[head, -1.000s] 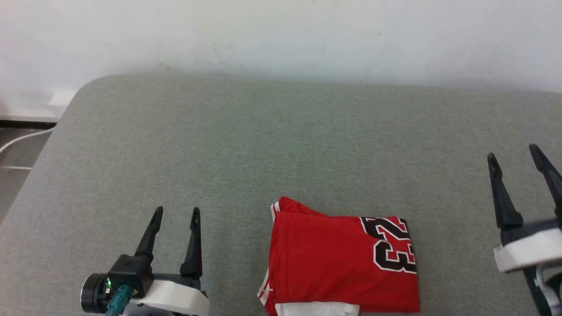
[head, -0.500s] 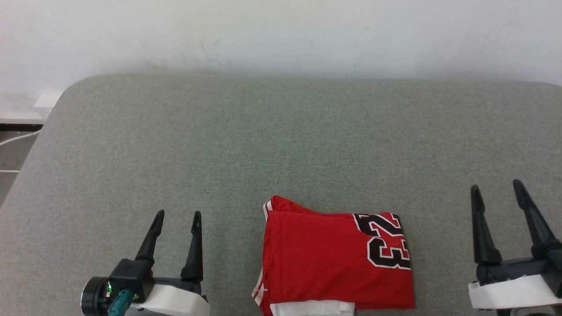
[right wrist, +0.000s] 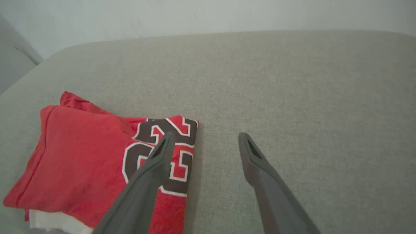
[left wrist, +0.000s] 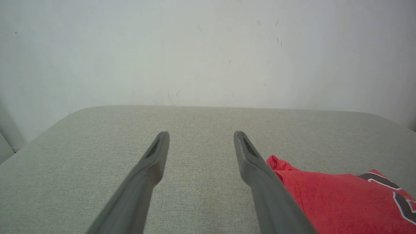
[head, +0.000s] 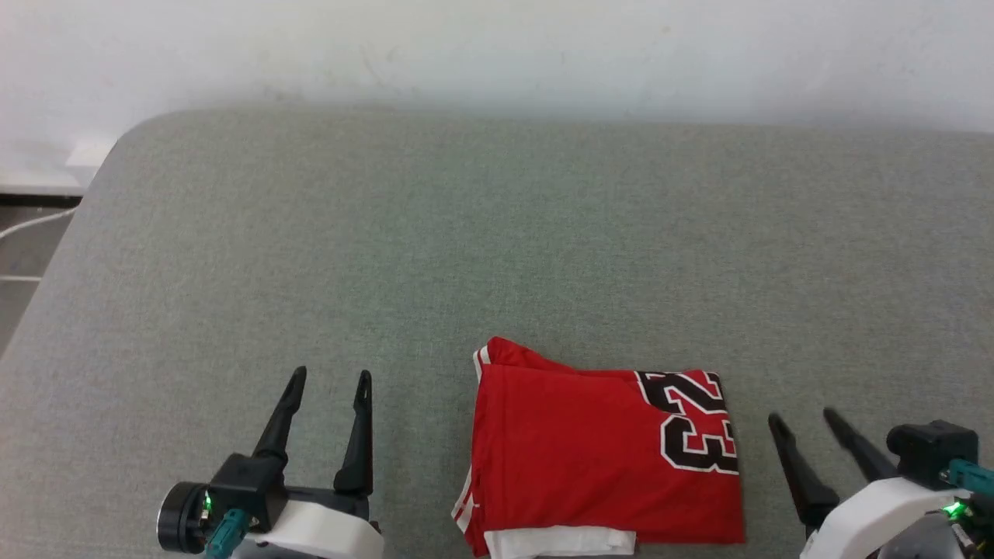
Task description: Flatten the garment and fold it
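The right gripper (head: 800,417) is dropping to 5 o'clock beside the folded garment (head: 575,450), its parted, empty fingers leaning toward 11. The left gripper (head: 331,375) is hovering at 7 o'clock, likewise parted.

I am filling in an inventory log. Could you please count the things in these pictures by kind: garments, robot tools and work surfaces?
garment: 1, red, folded
tools: 2, the left tool and the right tool, both open
grey padded surface: 1
Total: 4
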Motion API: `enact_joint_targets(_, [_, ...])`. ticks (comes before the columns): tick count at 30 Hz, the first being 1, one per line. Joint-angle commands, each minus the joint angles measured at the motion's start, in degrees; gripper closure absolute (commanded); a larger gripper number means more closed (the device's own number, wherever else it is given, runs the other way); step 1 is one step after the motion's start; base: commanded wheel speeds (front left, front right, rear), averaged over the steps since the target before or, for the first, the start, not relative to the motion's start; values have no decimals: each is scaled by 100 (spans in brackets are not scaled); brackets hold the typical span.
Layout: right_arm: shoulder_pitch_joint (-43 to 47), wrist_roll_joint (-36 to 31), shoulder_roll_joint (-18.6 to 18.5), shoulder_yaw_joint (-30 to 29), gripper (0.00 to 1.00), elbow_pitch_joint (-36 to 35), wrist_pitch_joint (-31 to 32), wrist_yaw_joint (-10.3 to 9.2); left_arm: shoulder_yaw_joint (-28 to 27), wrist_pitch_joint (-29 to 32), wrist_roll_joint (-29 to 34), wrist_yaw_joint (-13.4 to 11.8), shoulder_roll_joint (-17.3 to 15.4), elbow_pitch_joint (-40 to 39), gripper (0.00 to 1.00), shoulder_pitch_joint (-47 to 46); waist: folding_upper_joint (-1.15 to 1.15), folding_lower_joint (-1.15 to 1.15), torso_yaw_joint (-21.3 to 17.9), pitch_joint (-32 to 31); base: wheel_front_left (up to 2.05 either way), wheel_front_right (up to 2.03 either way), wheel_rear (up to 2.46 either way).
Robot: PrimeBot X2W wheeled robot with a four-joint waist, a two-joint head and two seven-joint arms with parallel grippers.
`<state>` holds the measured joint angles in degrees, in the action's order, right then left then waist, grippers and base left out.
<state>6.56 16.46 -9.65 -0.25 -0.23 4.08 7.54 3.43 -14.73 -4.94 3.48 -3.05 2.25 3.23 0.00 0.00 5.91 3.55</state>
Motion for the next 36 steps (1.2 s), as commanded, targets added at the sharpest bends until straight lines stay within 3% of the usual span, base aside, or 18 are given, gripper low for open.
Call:
enact_joint_targets(1, [4,318,-113,97,0,120,301,-5,17,-27,46,59,17,15,0,-89,0,0,99,118,0,0,0])
enact_joint_targets(5, [-80,1249,-321,408,0,415,1036,-5,78,-27,67,62,17,125,0,-149,0,0,257,260,0,0,0])
enact_joint_targets(10, [-332,1886,-416,618,0,774,1411,-5,144,-27,73,42,17,175,0,-248,0,0,458,420,0,0,0])
enact_joint_targets(20, [-893,2244,-523,1316,0,1623,1731,-5,186,-27,86,26,17,219,0,-374,0,0,780,588,0,0,0])
enact_joint_targets(22, [-987,2245,-542,1494,98,1751,1715,-5,199,-27,83,19,17,219,0,-379,0,0,802,595,0,0,0])
enact_joint_targets(29, [-1439,1602,-908,1888,100,1825,1138,-5,275,-27,48,6,17,240,0,-371,0,0,586,477,0,0,0])
enact_joint_targets(36, [-2197,215,-1665,2339,100,1317,1298,-5,448,-27,-59,-29,17,196,0,-430,0,0,-276,489,0,0,0])
